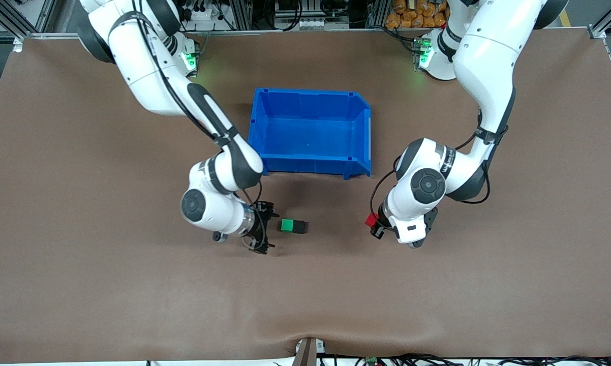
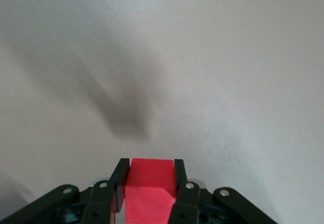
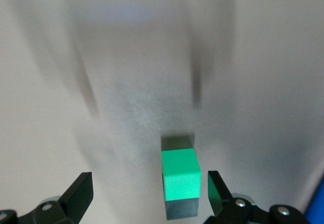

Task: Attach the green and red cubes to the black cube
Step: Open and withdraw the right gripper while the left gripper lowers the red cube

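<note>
The green cube (image 1: 286, 224) and the black cube (image 1: 300, 226) lie touching side by side on the brown table, nearer the front camera than the blue bin. The green one is toward the right arm's end. My right gripper (image 1: 264, 227) is open and empty, close by the green cube. In the right wrist view the green cube (image 3: 180, 173) and black cube (image 3: 182, 209) show between its spread fingers (image 3: 215, 193). My left gripper (image 1: 374, 226) is shut on the red cube (image 1: 371, 220), low over the table toward the left arm's end. The red cube (image 2: 149, 188) sits between the fingers (image 2: 120, 176).
The blue bin (image 1: 359, 122) stands open and empty in the middle of the table, closer to the robot bases than the cubes. A corner of it shows in the right wrist view (image 3: 315, 209). Bare brown table surrounds the cubes.
</note>
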`<action>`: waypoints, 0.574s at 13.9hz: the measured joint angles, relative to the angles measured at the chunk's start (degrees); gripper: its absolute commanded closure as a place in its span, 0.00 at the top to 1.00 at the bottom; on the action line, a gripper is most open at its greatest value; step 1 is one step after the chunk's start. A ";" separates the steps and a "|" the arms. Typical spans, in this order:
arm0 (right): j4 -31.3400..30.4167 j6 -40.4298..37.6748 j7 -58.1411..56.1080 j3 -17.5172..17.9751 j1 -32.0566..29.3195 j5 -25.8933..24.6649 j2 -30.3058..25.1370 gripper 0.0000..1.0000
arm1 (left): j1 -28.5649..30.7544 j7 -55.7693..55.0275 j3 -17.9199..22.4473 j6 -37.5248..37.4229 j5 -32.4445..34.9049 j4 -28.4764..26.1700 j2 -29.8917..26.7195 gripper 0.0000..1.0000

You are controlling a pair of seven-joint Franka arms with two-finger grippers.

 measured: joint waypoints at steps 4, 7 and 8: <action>7.33 -16.32 -3.87 -0.63 -6.07 -2.93 -1.07 1.00 | -0.26 -5.48 0.18 0.00 0.00 4.31 3.35 0.00; 10.02 -25.69 -13.74 -0.79 -11.57 -4.50 -1.50 1.00 | -2.02 -10.93 0.17 0.13 0.00 7.57 6.24 0.00; 10.79 -28.49 -18.32 -0.85 -13.65 -4.70 -1.89 1.00 | -2.79 -13.01 0.18 0.49 0.00 8.39 7.19 0.00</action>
